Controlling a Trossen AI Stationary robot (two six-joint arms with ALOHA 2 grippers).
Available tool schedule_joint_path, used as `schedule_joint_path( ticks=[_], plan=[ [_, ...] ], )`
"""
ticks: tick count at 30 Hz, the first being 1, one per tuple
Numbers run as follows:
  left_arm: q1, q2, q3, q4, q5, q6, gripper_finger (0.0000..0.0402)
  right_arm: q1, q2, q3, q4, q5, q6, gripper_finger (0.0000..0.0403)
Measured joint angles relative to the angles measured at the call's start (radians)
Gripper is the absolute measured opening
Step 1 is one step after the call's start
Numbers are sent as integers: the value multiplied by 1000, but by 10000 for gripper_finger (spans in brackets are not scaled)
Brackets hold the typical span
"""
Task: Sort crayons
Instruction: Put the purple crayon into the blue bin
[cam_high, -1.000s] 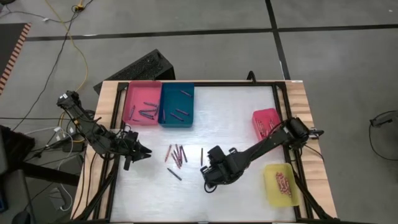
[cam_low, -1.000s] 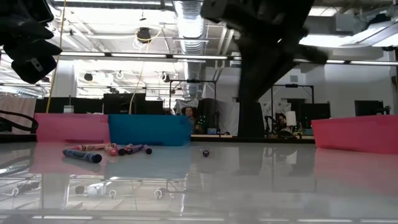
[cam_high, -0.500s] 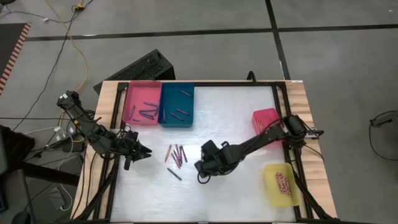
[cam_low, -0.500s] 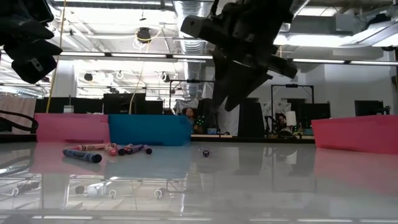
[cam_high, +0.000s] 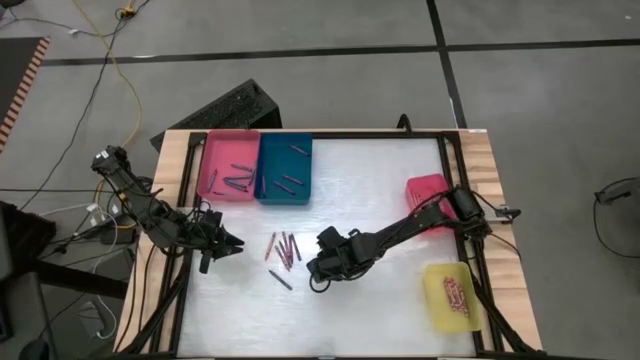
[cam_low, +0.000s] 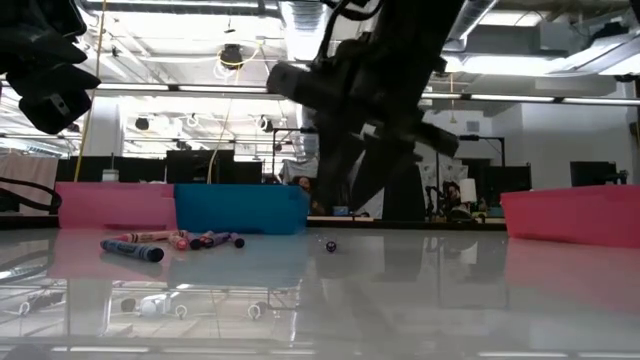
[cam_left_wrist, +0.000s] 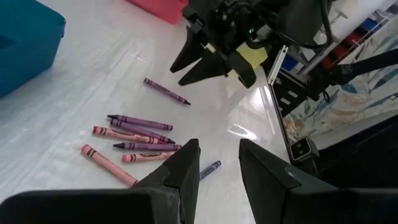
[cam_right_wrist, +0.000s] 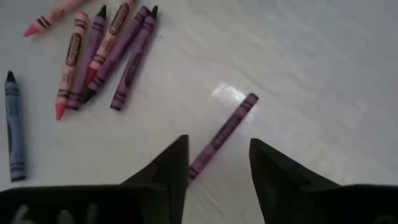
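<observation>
My two arms are dark and jointed, each ending in two black wedge-shaped fingers.

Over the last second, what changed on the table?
The right end effector swung leftward across the table toward the loose crayons, its fingers spreading, and now hangs over the lone purple crayon. Nothing was grasped or released. The left end effector, the crayons and the trays stayed put.

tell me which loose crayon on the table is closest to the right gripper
The lone purple crayon, lying apart from the cluster of crayons. It sits right ahead of the open right gripper.
</observation>
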Motion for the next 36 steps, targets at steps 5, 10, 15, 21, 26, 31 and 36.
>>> schedule_joint_path(
  ticks=[5, 10, 15, 21, 26, 31, 36],
  plan=[
    [0, 0, 0, -4, -1, 0, 102, -10, 33, 1, 27, 5, 0, 167],
    [0, 0, 0, -5, -2, -1, 102, -18, 74, 2, 26, -4, 16, 167],
    [0, 0, 0, -5, -2, -3, 102, -17, 107, 4, 34, -1, 53, 165],
    [0, 0, 0, -6, -2, -3, 102, -10, 110, 6, 5, -2, 124, 127],
    [0, 0, 0, -6, -2, -3, 102, -6, 111, 5, -5, -2, 124, 71],
    [0, 0, 0, -6, -2, -5, 102, -4, 112, 4, -10, -4, 123, 29],
    [0, 0, 0, -5, -2, -5, 102, -4, 113, 3, -9, -11, 122, 4]
  ],
)
